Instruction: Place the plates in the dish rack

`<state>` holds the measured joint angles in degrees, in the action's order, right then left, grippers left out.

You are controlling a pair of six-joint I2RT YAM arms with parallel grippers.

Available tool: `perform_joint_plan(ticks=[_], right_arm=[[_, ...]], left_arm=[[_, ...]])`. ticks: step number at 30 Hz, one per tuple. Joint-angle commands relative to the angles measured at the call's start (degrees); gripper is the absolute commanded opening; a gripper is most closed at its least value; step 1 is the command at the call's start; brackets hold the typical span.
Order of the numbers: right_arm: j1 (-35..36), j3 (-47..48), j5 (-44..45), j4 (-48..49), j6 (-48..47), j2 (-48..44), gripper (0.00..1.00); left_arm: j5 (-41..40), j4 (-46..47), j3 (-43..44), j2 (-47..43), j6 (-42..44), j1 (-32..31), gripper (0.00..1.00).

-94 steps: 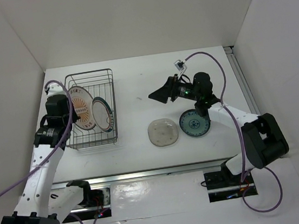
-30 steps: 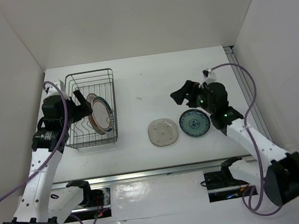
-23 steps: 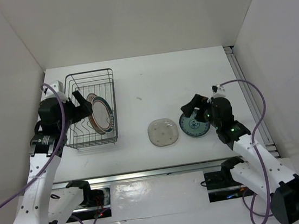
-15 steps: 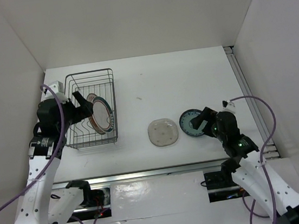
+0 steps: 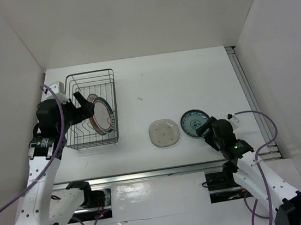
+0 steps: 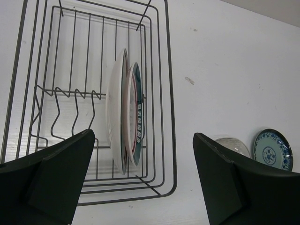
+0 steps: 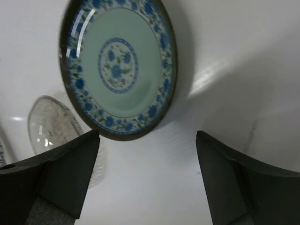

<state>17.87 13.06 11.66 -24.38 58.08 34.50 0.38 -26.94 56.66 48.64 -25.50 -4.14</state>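
Plates (image 6: 123, 112): two stand on edge in dark wire dish rack (image 6: 171, 103); teal-blue patterned plate (image 7: 117, 65), translucent beige plate (image 5: 164, 132) lie flat, unloaded. My right gripper (image 7: 146, 140), spread, sits low at teal rim, probably for edge grab; left gripper (image 6: 143, 136) spread too.

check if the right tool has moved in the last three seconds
Yes. The right tool has swung from beyond the teal-blue plate, on its far left, back to the plate's near right edge, toward the arm bases.
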Motion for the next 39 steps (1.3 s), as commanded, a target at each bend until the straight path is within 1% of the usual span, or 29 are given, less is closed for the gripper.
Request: perform_joint_plan(ticks=[1, 6, 10, 11, 14, 17, 19, 20, 21, 22, 23, 24, 27, 28, 33, 38, 39], right_arm=[[0.4, -2.2, 2.4, 6.5, 3.3, -0.3, 0.88], [0.4, -5.2, 5.0, 11.0, 4.3, 0.8, 0.81], [0.4, -8.2, 6.2, 17.0, 6.3, 5.4, 0.73], [0.4, -8.2, 6.2, 17.9, 6.3, 6.2, 0.73], [0.4, -9.7, 6.2, 21.4, 7.7, 8.9, 0.63], [0.4, -9.7, 6.9, 22.1, 8.4, 9.4, 0.53], [0.4, -9.7, 7.4, 22.1, 9.0, 9.4, 0.44], [0.4, -9.7, 7.4, 22.1, 9.6, 9.4, 0.36], [0.4, -9.7, 7.9, 22.7, 9.6, 9.4, 0.34], [0.4, -9.7, 7.9, 22.7, 10.1, 10.0, 0.34], [0.4, -9.7, 7.9, 22.7, 10.1, 10.0, 0.30], [0.4, -9.7, 8.5, 22.7, 10.1, 10.5, 0.20], [0.4, -8.9, 9.1, 23.2, 10.6, 11.9, 0.08], [0.4, -8.9, 9.1, 23.2, 10.6, 12.7, 0.00], [0.4, -6.4, 10.3, 24.3, 12.2, 13.3, 0.00], [0.4, -4.1, 15.3, 23.2, 16.8, 9.9, 0.00], [0.4, -3.1, 16.1, 23.2, 18.0, 9.3, 0.00]], left_arm=[[1.5, 2.2, 2.5, -0.7, 0.8, 0.5, 1.00], [2.6, 2.2, 2.5, -1.2, 0.8, 0.5, 1.00], [2.6, 2.2, 2.5, -1.7, 0.8, 0.5, 1.00], [2.6, 2.2, 2.5, -1.7, 0.8, 0.5, 1.00], [2.6, 2.2, 2.0, -1.7, 0.8, 0.5, 1.00], [3.1, 2.2, 2.0, -1.7, 0.8, 0.5, 1.00], [3.1, 2.2, 2.0, -1.7, 0.8, 0.5, 1.00], [3.1, 2.2, 2.0, -1.7, 0.8, 0.5, 1.00], [3.1, 2.2, 2.0, -1.7, 0.8, 0.5, 1.00], [3.7, 2.2, 2.0, -1.7, 0.8, 0.5, 1.00], [3.7, 2.2, 2.0, -1.7, 0.8, 0.5, 1.00], [3.7, 2.2, 2.0, -1.7, 0.8, 0.5, 1.00], [4.2, 2.2, 2.0, -1.7, 0.8, 0.5, 1.00], [4.2, 2.2, 2.0, -1.7, 0.8, 0.5, 1.00], [4.7, 2.2, 2.0, -1.7, 1.3, 0.5, 1.00], [5.9, 2.2, 2.0, -1.2, 1.3, 0.5, 1.00], [7.1, 2.2, 2.0, -1.2, 1.3, 0.5, 1.00]])
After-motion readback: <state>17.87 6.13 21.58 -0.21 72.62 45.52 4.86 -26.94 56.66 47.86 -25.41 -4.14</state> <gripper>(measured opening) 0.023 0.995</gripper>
